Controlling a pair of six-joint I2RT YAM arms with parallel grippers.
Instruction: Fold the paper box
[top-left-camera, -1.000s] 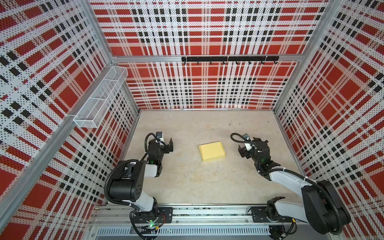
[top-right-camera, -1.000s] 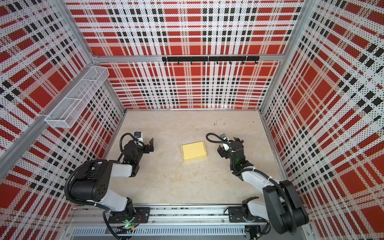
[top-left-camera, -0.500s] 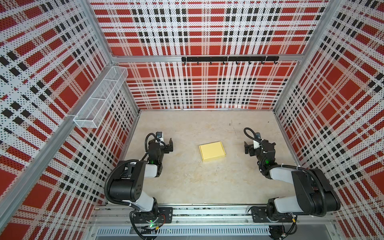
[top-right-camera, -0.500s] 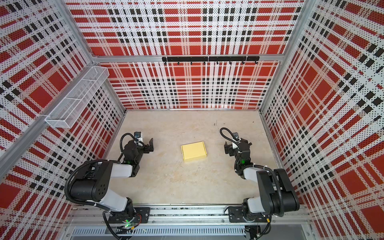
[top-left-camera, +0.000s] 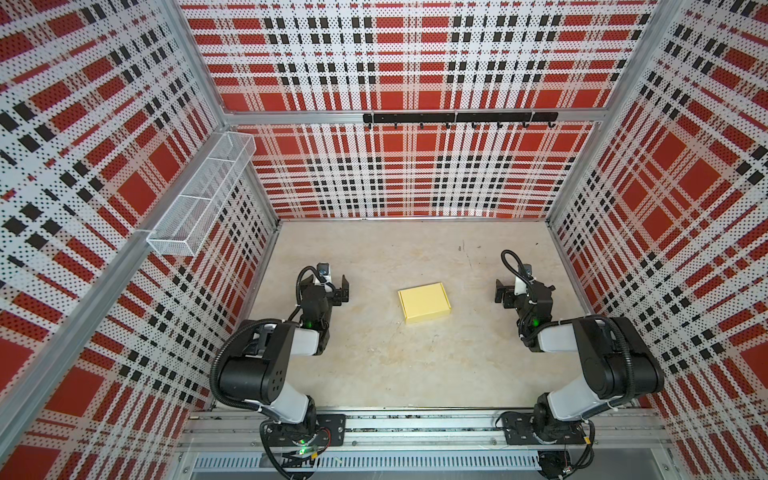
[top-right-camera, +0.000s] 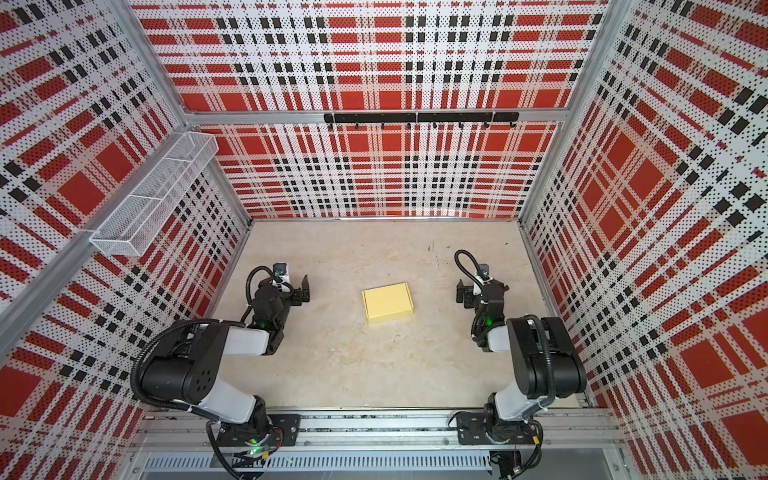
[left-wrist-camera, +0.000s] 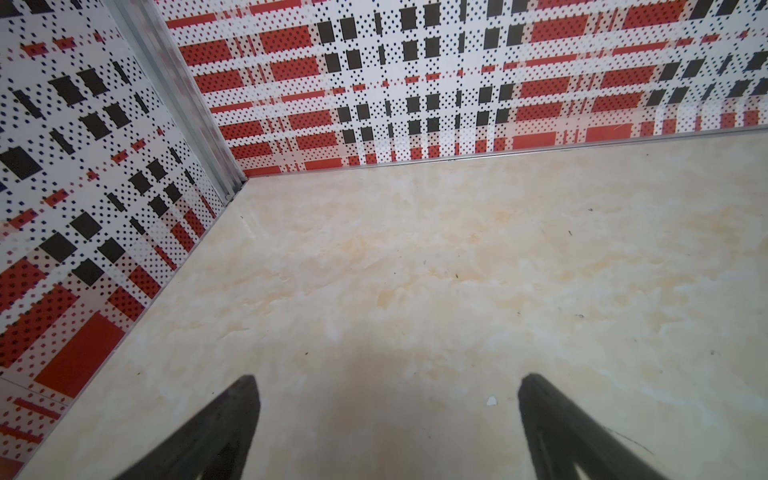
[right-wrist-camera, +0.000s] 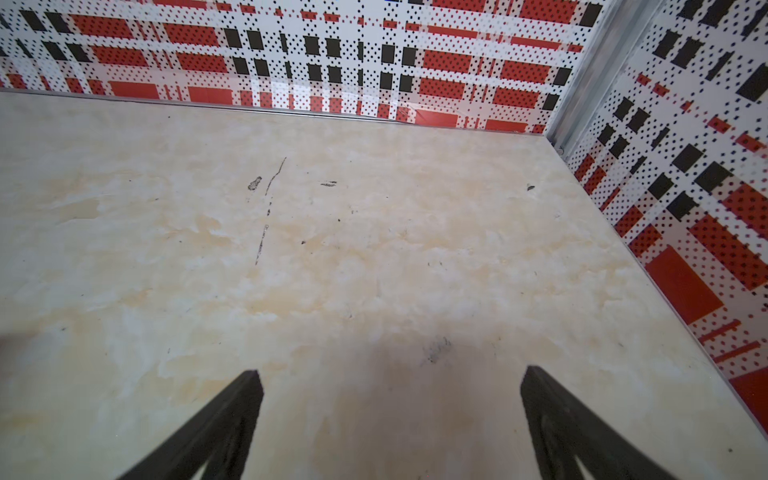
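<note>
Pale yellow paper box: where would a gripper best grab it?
Probably from straight above, pinching the pale yellow flat card box across its two long edges. It lies closed and flat on the beige table, so nothing fits underneath; that span is narrower.

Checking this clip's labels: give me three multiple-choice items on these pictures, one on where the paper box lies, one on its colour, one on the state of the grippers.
1. The paper box lies: A in the wire basket; B on the table, near its middle; C in a gripper.
2. The box is: A red; B white; C yellow.
3. The left gripper and right gripper are: A both open, empty; B both shut; C one shut on the box.
Answers: B, it lies flat mid-table in both top views; C, its card is pale yellow; A, each wrist view shows spread jaws with only bare table between.
</note>
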